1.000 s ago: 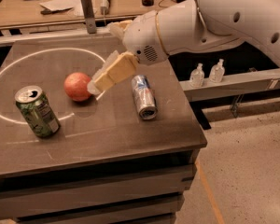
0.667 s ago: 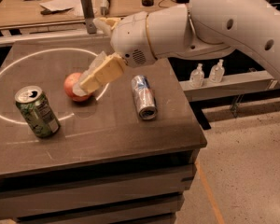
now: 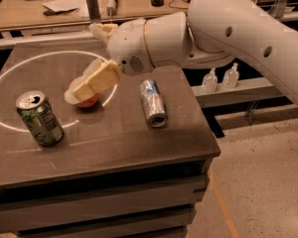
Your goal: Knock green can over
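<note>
The green can (image 3: 39,119) stands upright on the dark table (image 3: 119,143), near its front left, with its silver top open to view. It has a mottled green and white body. My gripper (image 3: 89,87) hangs on the white arm (image 3: 188,33) well above the table, to the right of the can and a little behind it. It is apart from the can and covers part of a red round fruit (image 3: 89,101).
A slim silver-and-blue can (image 3: 154,103) lies on its side right of the gripper. A white ring (image 3: 20,63) is marked on the table top around the green can's area. A workbench with papers (image 3: 64,4) stands behind. Two small bottles (image 3: 221,77) sit on a ledge at the right.
The arm has swung left. My gripper has moved from beside the red fruit to over it, closer to the green can. The cans have not moved.
</note>
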You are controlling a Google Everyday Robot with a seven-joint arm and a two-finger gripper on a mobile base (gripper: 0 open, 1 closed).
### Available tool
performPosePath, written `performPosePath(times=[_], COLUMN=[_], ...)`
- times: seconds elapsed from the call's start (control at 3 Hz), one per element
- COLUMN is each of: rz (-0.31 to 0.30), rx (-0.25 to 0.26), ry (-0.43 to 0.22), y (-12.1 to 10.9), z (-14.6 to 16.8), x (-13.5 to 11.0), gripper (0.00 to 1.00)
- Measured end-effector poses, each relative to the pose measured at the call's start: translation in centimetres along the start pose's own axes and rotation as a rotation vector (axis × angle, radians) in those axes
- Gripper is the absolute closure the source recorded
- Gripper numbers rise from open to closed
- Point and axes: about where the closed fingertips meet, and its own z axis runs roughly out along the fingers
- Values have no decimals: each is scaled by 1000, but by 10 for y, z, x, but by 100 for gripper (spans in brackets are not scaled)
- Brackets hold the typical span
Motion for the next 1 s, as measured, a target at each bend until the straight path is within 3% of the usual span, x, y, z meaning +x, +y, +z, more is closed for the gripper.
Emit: performPosePath(times=[0.33, 0.67, 1.0], rz=[1, -34, -40], rx=[-66, -132, -157], ry=[-66, -86, -114], y=[6, 13, 23], z=[44, 77, 97], x=[-4, -4, 3], gripper=[0, 0, 0])
